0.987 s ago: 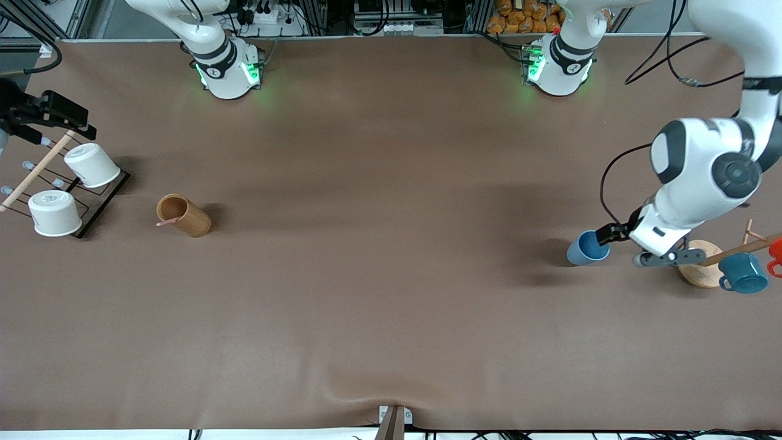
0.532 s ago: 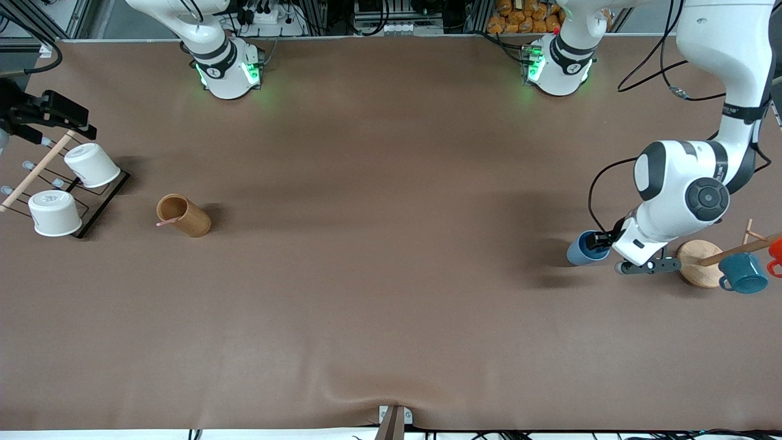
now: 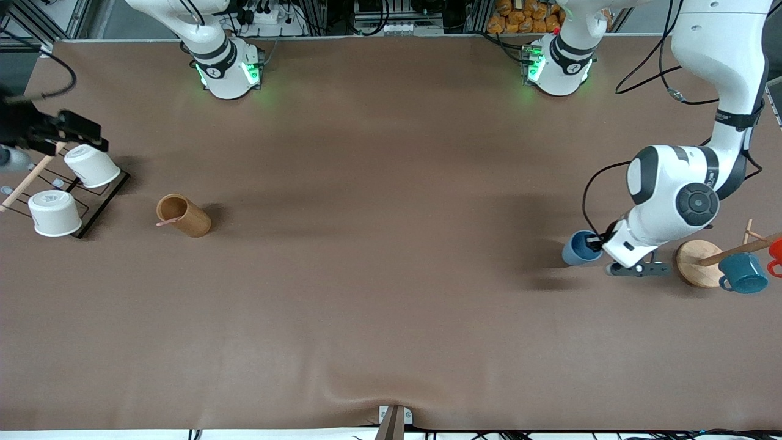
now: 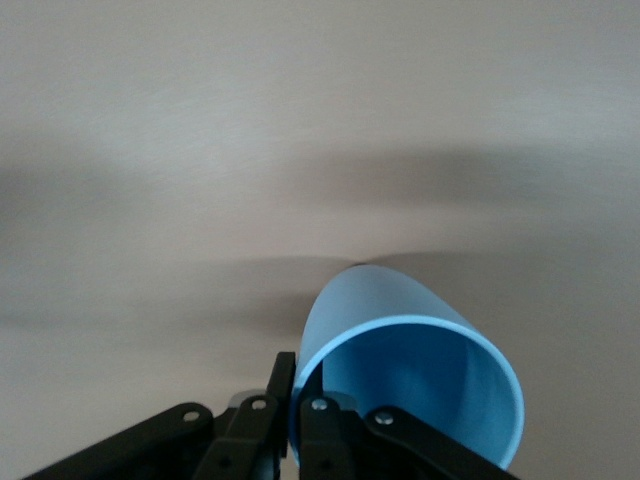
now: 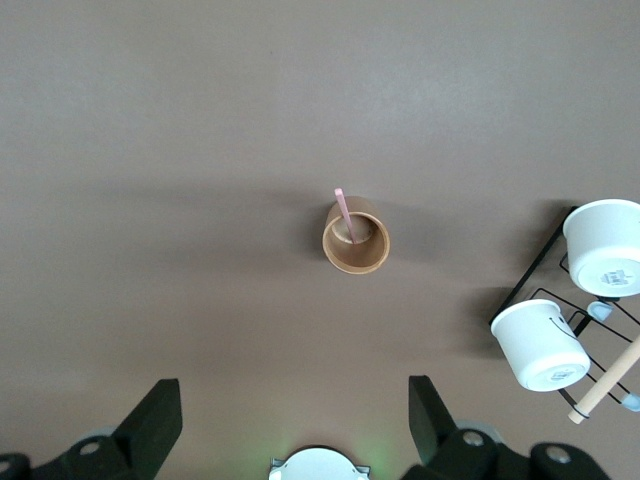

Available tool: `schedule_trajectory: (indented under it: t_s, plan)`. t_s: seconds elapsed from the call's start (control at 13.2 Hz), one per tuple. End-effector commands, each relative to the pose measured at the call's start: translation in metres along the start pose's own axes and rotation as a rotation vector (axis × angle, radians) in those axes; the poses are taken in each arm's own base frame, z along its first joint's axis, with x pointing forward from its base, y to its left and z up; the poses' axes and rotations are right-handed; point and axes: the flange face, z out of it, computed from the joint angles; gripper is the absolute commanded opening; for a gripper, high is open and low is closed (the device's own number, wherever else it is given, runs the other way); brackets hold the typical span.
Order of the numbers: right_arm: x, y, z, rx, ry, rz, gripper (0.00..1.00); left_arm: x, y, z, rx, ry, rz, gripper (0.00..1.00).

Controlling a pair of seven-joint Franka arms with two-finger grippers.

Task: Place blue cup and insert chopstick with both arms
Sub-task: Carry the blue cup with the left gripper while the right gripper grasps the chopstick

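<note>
The blue cup (image 3: 577,249) is light blue and tilted, with its mouth open toward the left wrist camera (image 4: 400,370). My left gripper (image 3: 595,244) is shut on its rim (image 4: 297,375), one finger inside and one outside, low over the table at the left arm's end. The pale-pink chopstick (image 3: 166,222) leans in the brown cylindrical holder (image 3: 183,215). In the right wrist view the chopstick (image 5: 345,215) sticks out of the holder (image 5: 356,238). My right gripper (image 3: 91,135) is open and empty (image 5: 290,400), high over the cup rack.
A black wire rack (image 3: 104,201) holds two upturned white cups (image 3: 91,165) and a wooden rod (image 3: 30,177) at the right arm's end. A mug tree with a round wooden base (image 3: 696,263), a teal mug (image 3: 742,273) and a red mug (image 3: 776,250) stands beside the left gripper.
My left gripper has moved down and closed on the blue cup's rim. My right gripper has shifted slightly over the rack.
</note>
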Motion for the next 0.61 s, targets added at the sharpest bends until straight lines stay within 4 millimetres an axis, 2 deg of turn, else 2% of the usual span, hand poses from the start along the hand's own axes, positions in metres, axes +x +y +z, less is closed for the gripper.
schedule_trajectory:
  t_s: [0.0,0.08,0.15,0.3,0.46,0.53]
  plan:
    - [0.036,0.004,0.042,-0.009,-0.061,-0.002,1.00,0.005,0.107,-0.052,-0.038,-0.050,0.114,0.00]
    - [0.050,0.005,0.055,-0.012,-0.051,-0.003,1.00,0.006,0.148,-0.062,-0.037,-0.054,0.105,0.00]
    - [0.067,0.010,0.077,-0.007,-0.064,-0.003,1.00,0.001,0.194,-0.066,-0.035,-0.047,0.103,0.00]
    - [0.086,0.012,0.111,-0.030,-0.101,-0.004,1.00,-0.012,0.289,-0.067,-0.052,-0.029,0.068,0.00]
    - [0.102,0.016,0.145,-0.032,-0.144,0.005,1.00,-0.034,0.366,-0.049,-0.054,-0.042,-0.027,0.00]
    - [0.107,0.019,0.164,-0.029,-0.178,0.009,1.00,-0.045,0.392,-0.033,-0.045,-0.061,-0.060,0.00]
